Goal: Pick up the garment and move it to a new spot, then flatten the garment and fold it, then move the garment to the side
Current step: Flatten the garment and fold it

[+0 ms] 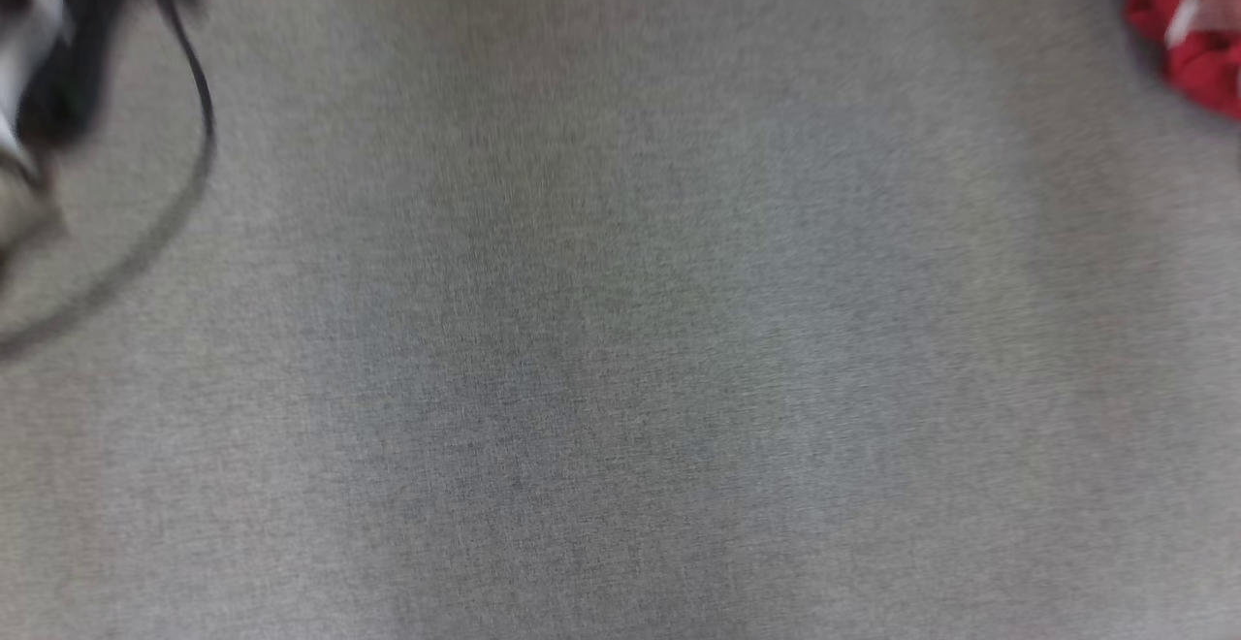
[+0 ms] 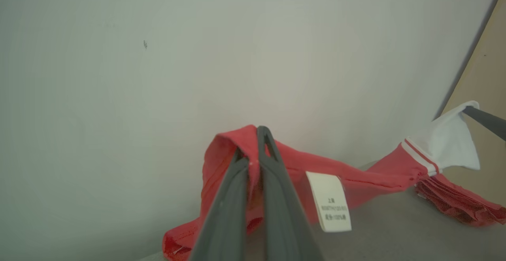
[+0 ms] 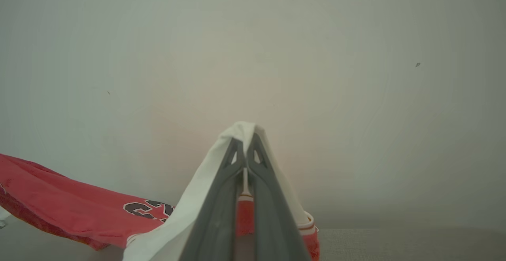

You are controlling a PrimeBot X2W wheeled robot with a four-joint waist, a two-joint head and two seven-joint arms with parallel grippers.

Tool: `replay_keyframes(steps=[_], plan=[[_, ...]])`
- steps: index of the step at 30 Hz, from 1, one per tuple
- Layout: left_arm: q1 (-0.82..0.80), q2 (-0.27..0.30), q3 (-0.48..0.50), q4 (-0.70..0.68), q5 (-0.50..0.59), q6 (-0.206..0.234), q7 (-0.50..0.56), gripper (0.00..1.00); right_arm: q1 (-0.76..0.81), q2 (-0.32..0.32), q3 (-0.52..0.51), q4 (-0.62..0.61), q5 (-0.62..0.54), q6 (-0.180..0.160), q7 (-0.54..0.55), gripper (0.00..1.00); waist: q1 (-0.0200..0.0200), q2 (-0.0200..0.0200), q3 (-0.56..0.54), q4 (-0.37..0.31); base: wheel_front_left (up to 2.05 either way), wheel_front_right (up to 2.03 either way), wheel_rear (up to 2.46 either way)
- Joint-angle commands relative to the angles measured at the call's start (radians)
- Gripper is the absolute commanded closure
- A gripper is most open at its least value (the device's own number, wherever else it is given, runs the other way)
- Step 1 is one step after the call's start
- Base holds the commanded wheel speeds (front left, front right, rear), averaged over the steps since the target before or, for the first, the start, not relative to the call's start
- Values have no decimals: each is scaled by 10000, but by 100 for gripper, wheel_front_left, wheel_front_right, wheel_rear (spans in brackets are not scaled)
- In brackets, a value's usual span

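On the head camera I see the grey counter (image 1: 620, 330) lying bare across its whole middle, so there is wide room to pass there. A blurred pale arm (image 1: 24, 48) with its looping black cable (image 1: 199, 107) crowds the upper left corner, and a bit of the red garment (image 1: 1188, 29) the upper right. Ahead of both wrists a pale wall (image 2: 197, 55) closes off the far side, and the garment, clamped in my left pincer (image 2: 257, 130) and right pincer (image 3: 246, 138), stretches across before it.
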Motion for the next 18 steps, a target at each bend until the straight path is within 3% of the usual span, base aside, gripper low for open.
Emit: replay_keyframes(steps=[1,8,13,18], plan=[[363,108,31,-143,73,60,-59,100,443,-77,-59,-179,41,-28,-57,100,2,2,-617,-125,0,0,0],[3446,349,1057,-1671,317,695,-74,100,4193,-176,-1093,-1856,-142,-28,59,100,2,2,-1357,-166,0,0,0],[5541,669,1307,-2394,703,844,-67,100,6672,401,-2332,-2992,-409,-28,470,100,2,2,-1757,-271,0,0,0],[7158,595,1641,-2856,893,965,-68,100,8959,1249,-3508,-4139,-986,-28,1170,100,2,2,-1978,-329,0,0,0]])
